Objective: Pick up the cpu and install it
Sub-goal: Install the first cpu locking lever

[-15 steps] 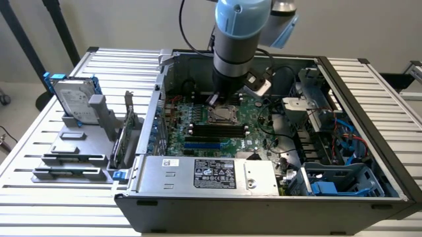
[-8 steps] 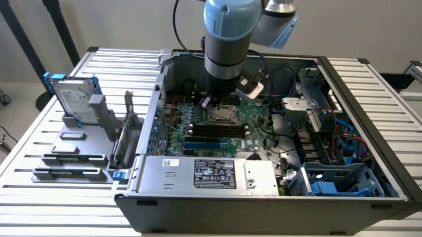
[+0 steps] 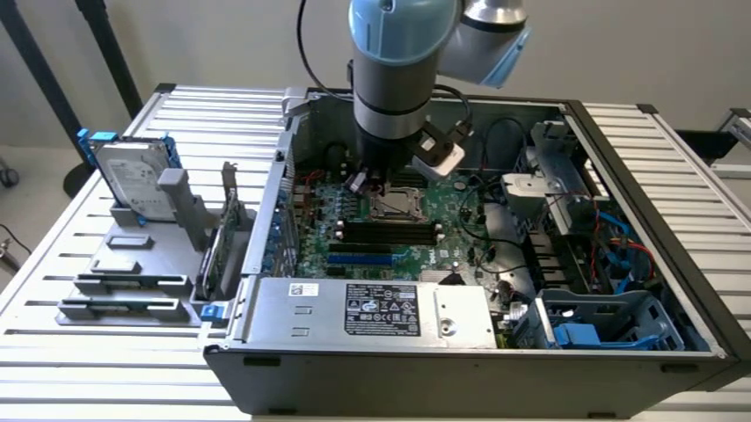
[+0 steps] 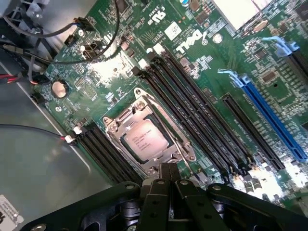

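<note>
Hovering with jaws pressed together, the black gripper (image 4: 169, 180) at the socket's six o'clock could scrape the small square silver-topped cpu (image 4: 145, 140) or nudge it askew.

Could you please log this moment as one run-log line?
end effector: shut, empty, above socket | cpu: seated in motherboard socket | hard drive: upright in holder

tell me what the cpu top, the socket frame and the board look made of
cpu: top looks like dull silver-grey metal, matte, with faint printed text. Socket frame around it: bright bare metal, judging by its sharp glints. Board: glossy green, probably lacquered circuit laminate, with fine traces and solder points.
</note>
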`<state>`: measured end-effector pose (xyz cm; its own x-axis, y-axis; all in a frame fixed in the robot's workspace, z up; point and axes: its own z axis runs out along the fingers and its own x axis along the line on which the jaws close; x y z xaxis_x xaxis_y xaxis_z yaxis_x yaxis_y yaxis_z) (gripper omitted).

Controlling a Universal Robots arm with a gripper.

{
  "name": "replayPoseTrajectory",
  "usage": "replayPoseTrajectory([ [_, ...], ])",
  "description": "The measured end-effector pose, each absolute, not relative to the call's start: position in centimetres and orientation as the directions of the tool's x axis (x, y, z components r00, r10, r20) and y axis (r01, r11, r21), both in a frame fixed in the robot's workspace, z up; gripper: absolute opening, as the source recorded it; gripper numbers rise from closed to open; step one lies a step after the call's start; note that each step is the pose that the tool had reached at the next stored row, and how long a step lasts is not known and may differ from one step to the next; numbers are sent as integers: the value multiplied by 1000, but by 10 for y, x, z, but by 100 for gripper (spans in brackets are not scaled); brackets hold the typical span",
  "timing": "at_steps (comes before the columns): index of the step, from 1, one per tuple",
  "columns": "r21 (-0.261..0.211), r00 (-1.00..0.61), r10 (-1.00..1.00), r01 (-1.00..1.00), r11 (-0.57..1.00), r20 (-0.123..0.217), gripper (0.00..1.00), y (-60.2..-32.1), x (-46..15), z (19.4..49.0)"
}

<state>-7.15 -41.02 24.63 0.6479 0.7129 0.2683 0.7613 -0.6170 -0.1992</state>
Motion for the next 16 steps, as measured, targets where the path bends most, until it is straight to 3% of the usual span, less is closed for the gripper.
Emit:
replayPoseTrajectory([
  [9,-201,649,713,761,-617,266,11,-429,-76,251],
  [16,-202,649,713,761,-617,265,11,-428,-79,248],
])
